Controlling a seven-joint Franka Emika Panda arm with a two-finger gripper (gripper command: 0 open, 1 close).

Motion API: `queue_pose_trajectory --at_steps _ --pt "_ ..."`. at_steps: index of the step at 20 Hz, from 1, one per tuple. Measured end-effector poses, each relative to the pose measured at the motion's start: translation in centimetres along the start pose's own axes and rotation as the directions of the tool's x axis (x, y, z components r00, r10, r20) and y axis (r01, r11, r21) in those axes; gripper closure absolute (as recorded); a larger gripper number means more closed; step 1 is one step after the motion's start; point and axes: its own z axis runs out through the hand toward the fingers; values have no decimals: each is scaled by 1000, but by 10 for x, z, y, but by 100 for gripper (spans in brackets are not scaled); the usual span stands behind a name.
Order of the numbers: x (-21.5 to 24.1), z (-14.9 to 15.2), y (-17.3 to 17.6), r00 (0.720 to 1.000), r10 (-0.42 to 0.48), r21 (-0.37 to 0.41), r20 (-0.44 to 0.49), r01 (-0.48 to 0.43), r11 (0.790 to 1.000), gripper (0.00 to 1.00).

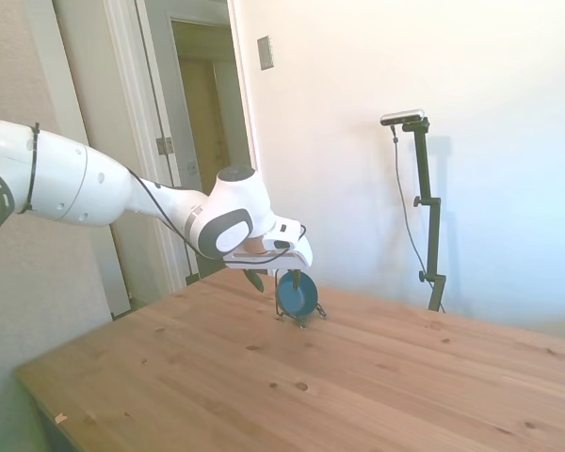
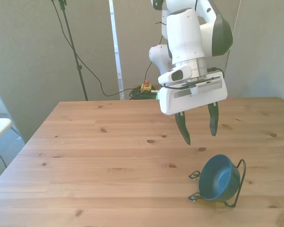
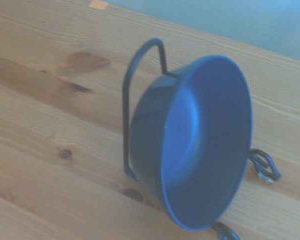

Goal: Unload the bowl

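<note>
Dark blue-teal bowl [image 2: 219, 178], tilted on edge, propped in wire rack [image 2: 240, 179]

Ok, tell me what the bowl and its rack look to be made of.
The bowl: smooth dark blue, with a soft sheen inside and an even thin rim, so likely glazed ceramic or hard plastic; the look leaves that open. The rack: thin black bent rod with looped feet, so probably coated metal wire.

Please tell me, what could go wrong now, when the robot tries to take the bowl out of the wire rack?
1. The bowl stands on edge in the thin wire rack, so a nudge from the open gripper might tip it out or roll it.
2. The rack looks light and loose on the table; it may lift or drag along with the bowl.
3. The smooth rim could slip between the fingers.
</note>
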Motion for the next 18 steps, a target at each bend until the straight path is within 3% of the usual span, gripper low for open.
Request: queue_pose_trajectory --at_steps 10,11,18 --pt "22 45 -3 995 -94 159 41 86 984 0" --pt "21 46 -4 995 -93 171 47 84 982 100" --pt "16 56 -12 992 -107 211 67 91 973 100"
